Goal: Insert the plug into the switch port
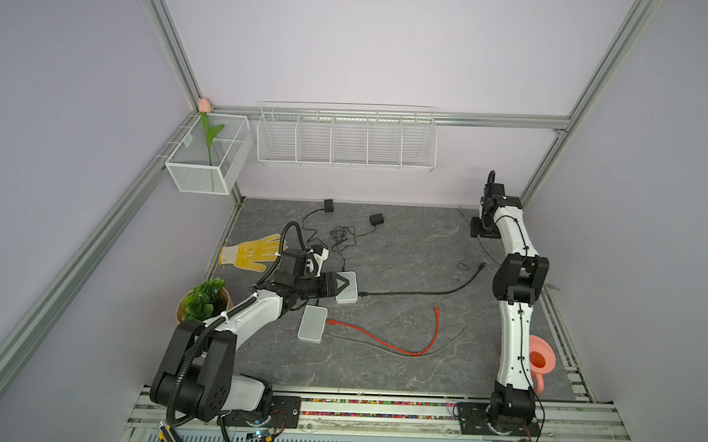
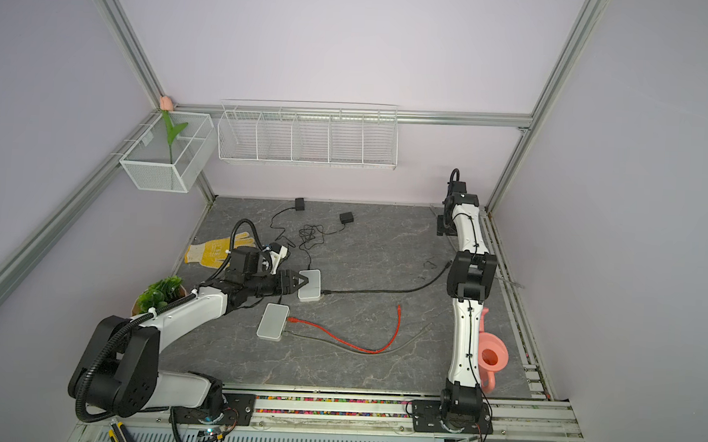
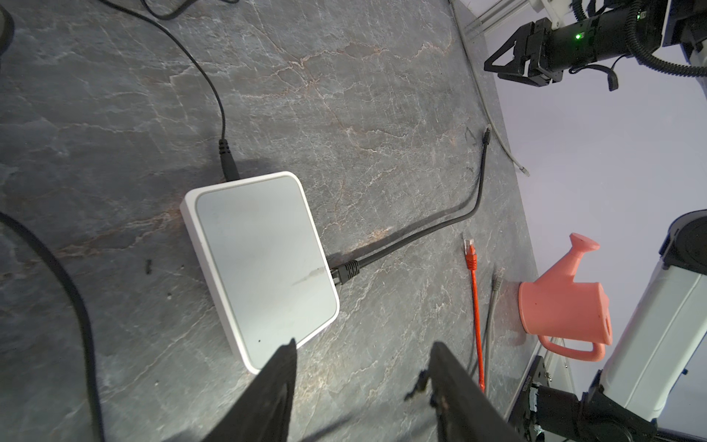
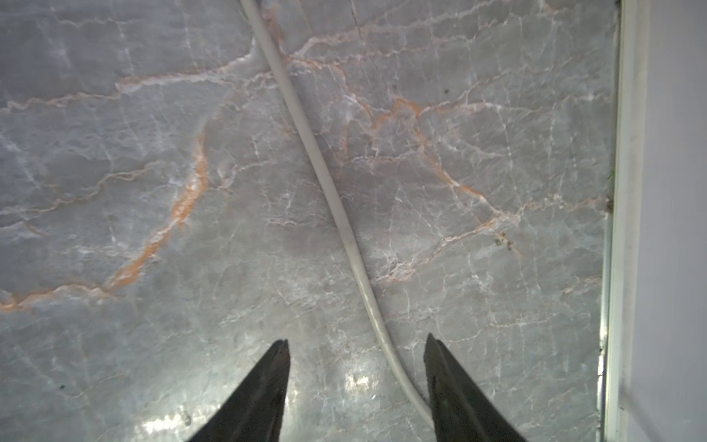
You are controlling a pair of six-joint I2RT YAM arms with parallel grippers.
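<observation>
Two white switches lie on the grey table in both top views: a far one and a near one. A black plug sits in the far switch's port; its cable's other end lies loose. A red cable and a grey one run from the near switch, and the red free plug lies on the table. My left gripper hovers open over the far switch's corner, holding nothing. My right gripper stands open at the back right, with a pale cable lying between its fingers.
A yellow glove and a potted plant lie at the left. A pink watering can stands by the right arm. Two black power adapters with tangled leads lie at the back. Wire baskets hang on the wall.
</observation>
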